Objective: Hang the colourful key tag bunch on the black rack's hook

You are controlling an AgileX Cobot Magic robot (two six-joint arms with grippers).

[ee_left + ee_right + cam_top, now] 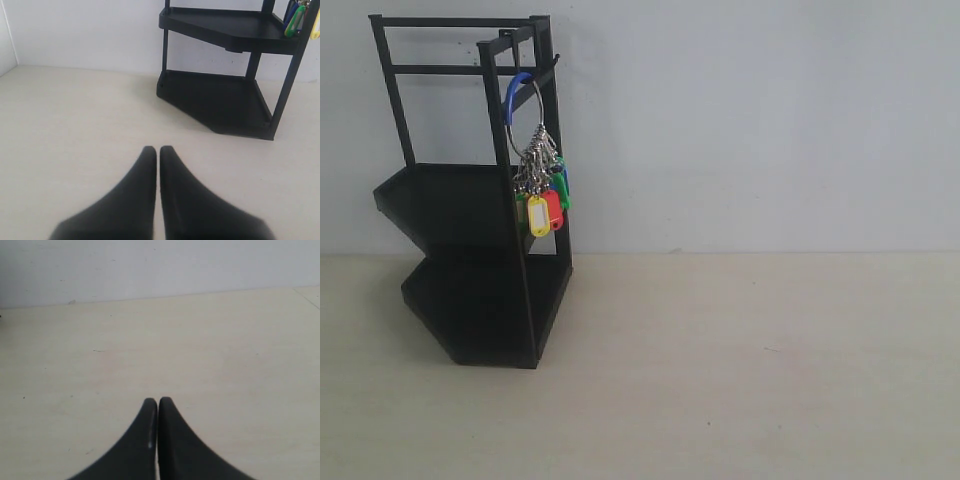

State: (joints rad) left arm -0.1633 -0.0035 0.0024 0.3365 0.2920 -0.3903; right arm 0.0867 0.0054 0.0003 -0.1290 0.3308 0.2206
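Black left gripper (158, 150) and right gripper (158, 401) hover over the pale wooden table (750, 380), jaws pressed together, empty. Toward the far left corner, the colourful key tag bunch (542, 190) hangs off the thin black hook (548, 66) on the tall black metal rack (470, 250).

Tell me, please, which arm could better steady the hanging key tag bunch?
Probably left: its shut hand faces the black rack, tags in sight; the right wrist view shows only tabletop.

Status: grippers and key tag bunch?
Left gripper shut, empty. Right gripper shut, empty. Key tag bunch hanging on hook of black rack. Nothing in the way.
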